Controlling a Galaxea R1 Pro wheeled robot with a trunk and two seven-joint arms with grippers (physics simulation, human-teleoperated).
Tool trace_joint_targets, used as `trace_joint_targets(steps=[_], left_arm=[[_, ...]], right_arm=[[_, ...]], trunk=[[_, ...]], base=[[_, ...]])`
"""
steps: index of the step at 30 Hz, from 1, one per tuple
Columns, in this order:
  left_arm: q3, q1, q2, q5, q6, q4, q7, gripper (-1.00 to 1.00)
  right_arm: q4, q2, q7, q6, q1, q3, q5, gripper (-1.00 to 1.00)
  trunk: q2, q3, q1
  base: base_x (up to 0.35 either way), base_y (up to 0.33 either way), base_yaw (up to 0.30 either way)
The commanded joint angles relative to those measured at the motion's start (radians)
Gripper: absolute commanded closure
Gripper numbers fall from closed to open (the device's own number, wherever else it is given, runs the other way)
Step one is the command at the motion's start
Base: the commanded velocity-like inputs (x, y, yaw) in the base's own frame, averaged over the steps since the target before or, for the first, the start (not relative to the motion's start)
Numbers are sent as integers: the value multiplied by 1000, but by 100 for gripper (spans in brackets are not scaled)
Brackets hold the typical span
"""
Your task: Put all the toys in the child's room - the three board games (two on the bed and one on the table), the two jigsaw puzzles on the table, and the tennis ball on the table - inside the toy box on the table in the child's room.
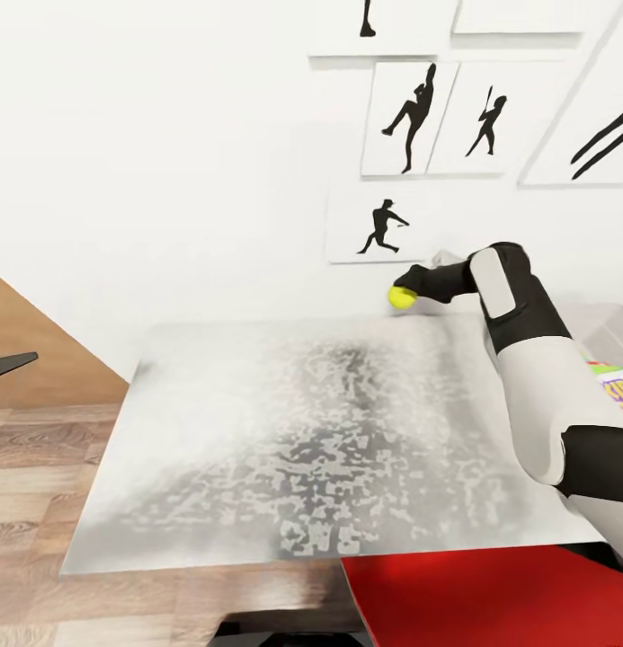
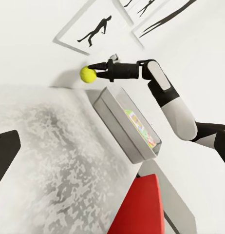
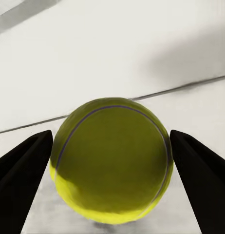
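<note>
The yellow-green tennis ball (image 1: pixel 401 297) hangs just above the far edge of the light-grey table (image 1: pixel 302 431), close to the white wall. My right gripper (image 1: pixel 408 289) is shut on it, and in the right wrist view the ball (image 3: pixel 110 161) sits between the two black fingers (image 3: pixel 22 180). The left wrist view shows the same hold on the ball (image 2: pixel 87 74). The grey toy box (image 2: pixel 117 124) stands on the table just beside the ball, with a colourful board game (image 2: pixel 139 124) lying in it. One left finger (image 2: pixel 5 156) shows far out to the side, nothing held.
A red chair (image 1: pixel 491 598) stands at the table's near edge. The toy box (image 1: pixel 608 328) is at the table's right, partly behind my right arm. Wood-plank floor (image 1: pixel 41 467) lies to the left. Black silhouette pictures (image 1: pixel 410 117) hang on the wall.
</note>
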Motion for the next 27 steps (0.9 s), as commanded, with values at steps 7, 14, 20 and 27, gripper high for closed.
trace_joint_targets(steps=[7, 14, 20, 27], left_arm=[[0, -1, 0, 0, 11, 0, -3, -100], [5, -1, 0, 0, 11, 0, -3, -100], [6, 0, 0, 0, 11, 0, -3, -100], [6, 0, 0, 0, 11, 0, -3, -100]], right_arm=[[1, 1, -11, 3, 0, 1, -64, 100], [1, 5, -10, 3, 1, 1, -68, 100], [3, 2, -10, 3, 2, 4, -69, 100], [1, 4, -10, 3, 4, 6, -69, 100]], trunk=[[-2, 10, 1], [-2, 21, 1], [-2, 30, 1], [-2, 41, 1]], base=[[0, 0, -75], [0, 0, -74], [0, 0, -73], [0, 0, -25]])
